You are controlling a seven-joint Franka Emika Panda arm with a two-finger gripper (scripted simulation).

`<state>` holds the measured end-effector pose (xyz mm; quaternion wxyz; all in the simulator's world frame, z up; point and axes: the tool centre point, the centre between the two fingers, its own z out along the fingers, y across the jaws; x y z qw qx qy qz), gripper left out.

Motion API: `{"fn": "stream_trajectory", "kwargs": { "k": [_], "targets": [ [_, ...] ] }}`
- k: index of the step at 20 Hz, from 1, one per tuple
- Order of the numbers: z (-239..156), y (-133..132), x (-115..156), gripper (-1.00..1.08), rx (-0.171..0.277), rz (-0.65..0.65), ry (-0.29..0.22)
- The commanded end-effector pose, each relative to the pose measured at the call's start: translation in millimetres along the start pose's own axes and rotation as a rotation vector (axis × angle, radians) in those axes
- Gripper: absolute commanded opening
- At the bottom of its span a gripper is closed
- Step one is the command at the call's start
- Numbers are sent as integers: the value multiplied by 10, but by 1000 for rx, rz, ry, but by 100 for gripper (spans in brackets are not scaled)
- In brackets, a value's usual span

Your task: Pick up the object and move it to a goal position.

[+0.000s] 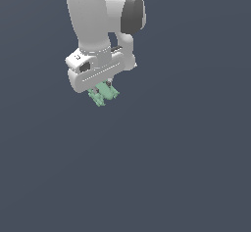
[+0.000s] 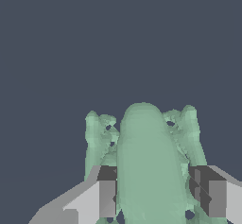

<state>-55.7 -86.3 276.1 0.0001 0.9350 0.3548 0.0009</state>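
The object [image 1: 103,95] is a small pale mint-green piece with ridged, notched edges. It hangs just under my white gripper [image 1: 104,90] in the upper left of the exterior view. In the wrist view the object [image 2: 150,161] fills the space between the two fingers, with a rounded central body and notched side ridges. Both fingertips [image 2: 108,197] press against its sides, so my gripper [image 2: 158,198] is shut on it. The gripper body hides the object's upper part in the exterior view.
A plain dark grey-blue surface [image 1: 186,167] fills the rest of both views. No other objects or edges show.
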Motion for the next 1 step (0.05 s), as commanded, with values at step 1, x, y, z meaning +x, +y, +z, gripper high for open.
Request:
{"fn": "stream_trajectory", "kwargs": {
  "k": [1],
  "targets": [
    [-11, 7, 10, -100, 0, 1, 0]
  ]
}}
